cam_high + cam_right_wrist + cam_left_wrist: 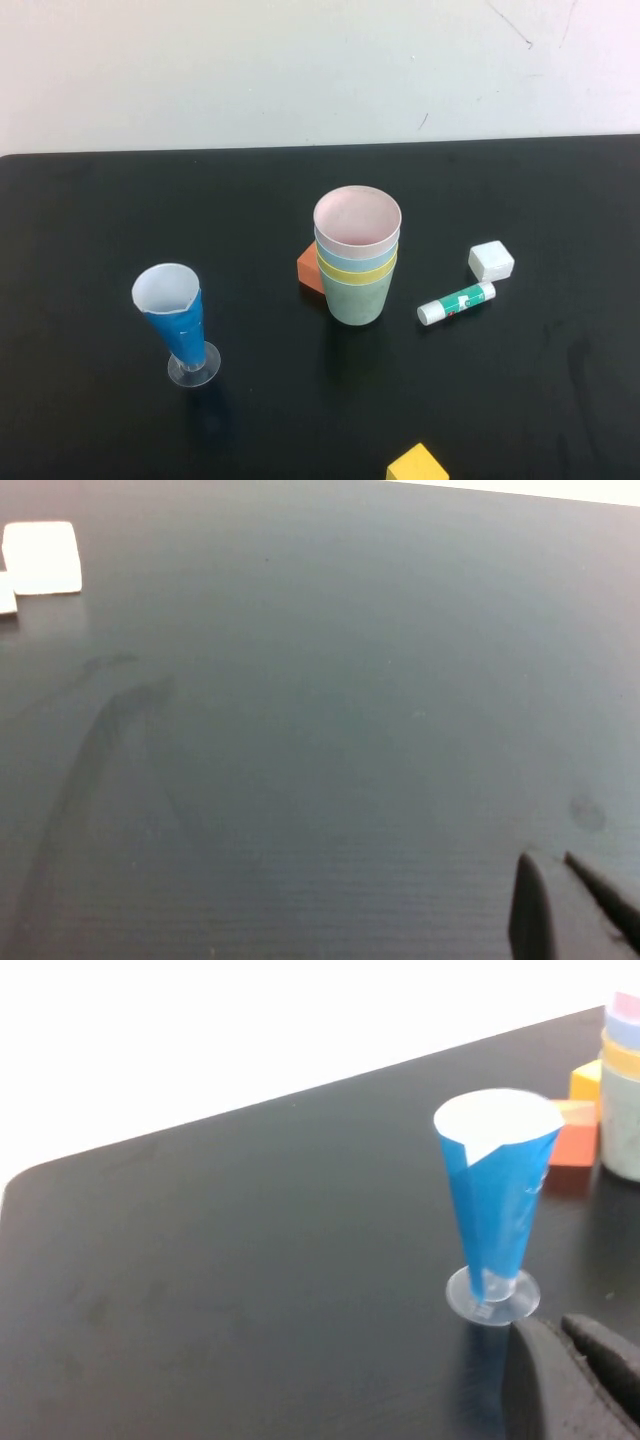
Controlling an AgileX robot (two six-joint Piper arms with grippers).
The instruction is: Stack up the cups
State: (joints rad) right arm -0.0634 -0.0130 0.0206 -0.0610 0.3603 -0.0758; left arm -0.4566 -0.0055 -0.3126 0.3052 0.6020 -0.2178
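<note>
- The narrow blue-and-white cone glass on a clear foot [177,325] stands upright at the left of the black table [90,220], well apart from the stack; it is no part of the job and is best left alone.
- The left gripper [570,1380] is out of the high view. Its own wrist view shows only dark finger parts at the frame's edge, near the cone glass's foot, touching nothing and holding nothing. The fingers seem to lie close together, though I cannot tell for sure.
- Mid-table, the four tapered pastel plastic cups are nested upright in one stack: the sage green cup [355,300] at the bottom, then the yellow cup [356,268], the light blue cup [340,250] and the pink cup [357,220] on top.
- An orange block [310,270] sits just behind the stack's left side, seemingly touching it.
- Judged from this, the stacking looks finished; what remains is to keep both arms clear so nothing nudges the stack.
- Right of the stack lie a green-and-white glue stick [456,302] and a small white cube [491,261]; a yellow block [418,464] is at the near edge.
- The right gripper [570,905] is also out of the high view, over bare table and holding nothing; it is pressed together.
</note>
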